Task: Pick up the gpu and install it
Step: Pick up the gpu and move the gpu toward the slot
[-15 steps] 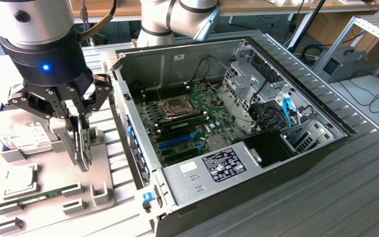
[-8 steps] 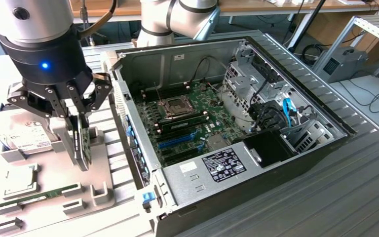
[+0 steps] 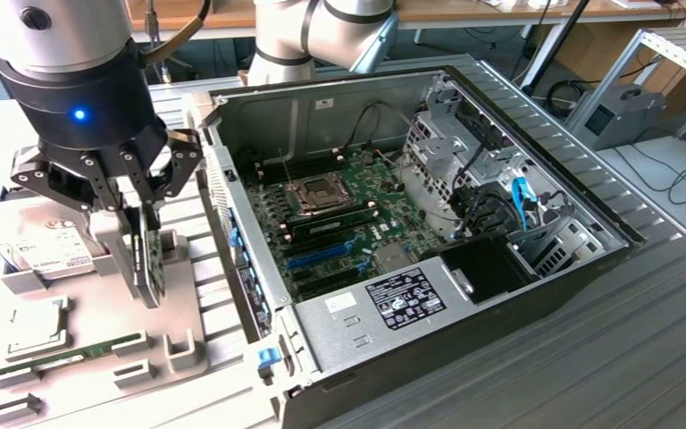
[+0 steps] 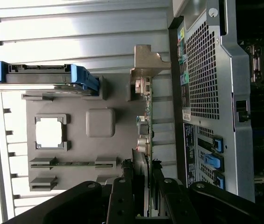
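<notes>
Just then the gripper (image 3: 140,241) was pinching the gpu (image 3: 150,273) from both sides. The gpu hung upright in the air above the grey tray (image 3: 188,331), I think so it could be moved to the case. The tray held a hard drive (image 3: 39,241), a chip (image 3: 33,326) and a memory stick (image 3: 69,357). Beside it the case (image 3: 534,295) lay open, likely so the card could go in.

Points the arm (image 3: 63,54) straight down at the exterior view's left, wrist upright above the linkage. Holds the gripper (image 3: 138,213) low, fingers (image 4: 158,181) aimed downward, half closed, pinching from both sides the edge of the upright graphics card (image 4: 146,119).
</notes>
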Robot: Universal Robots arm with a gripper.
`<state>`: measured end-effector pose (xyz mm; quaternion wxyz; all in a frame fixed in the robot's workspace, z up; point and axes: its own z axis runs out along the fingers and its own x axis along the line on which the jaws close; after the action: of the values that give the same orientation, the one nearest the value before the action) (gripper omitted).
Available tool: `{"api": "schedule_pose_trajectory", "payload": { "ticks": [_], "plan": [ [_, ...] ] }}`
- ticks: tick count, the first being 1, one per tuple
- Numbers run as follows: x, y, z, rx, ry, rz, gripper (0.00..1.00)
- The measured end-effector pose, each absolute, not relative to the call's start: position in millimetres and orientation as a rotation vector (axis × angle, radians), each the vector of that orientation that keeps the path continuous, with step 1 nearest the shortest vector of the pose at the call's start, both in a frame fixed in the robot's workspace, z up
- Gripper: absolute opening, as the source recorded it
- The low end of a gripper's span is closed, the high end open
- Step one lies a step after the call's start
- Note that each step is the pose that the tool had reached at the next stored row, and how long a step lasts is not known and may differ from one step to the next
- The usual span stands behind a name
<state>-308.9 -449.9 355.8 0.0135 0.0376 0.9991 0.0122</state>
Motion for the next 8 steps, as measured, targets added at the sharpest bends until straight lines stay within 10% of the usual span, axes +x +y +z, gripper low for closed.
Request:
{"api": "schedule_pose_trajectory", "payload": {
  "ticks": [8],
  "plan": [
    [-308.9, -449.9, 359.2, 0.117, 3.112, 0.038, 0.26]
  ]
}}
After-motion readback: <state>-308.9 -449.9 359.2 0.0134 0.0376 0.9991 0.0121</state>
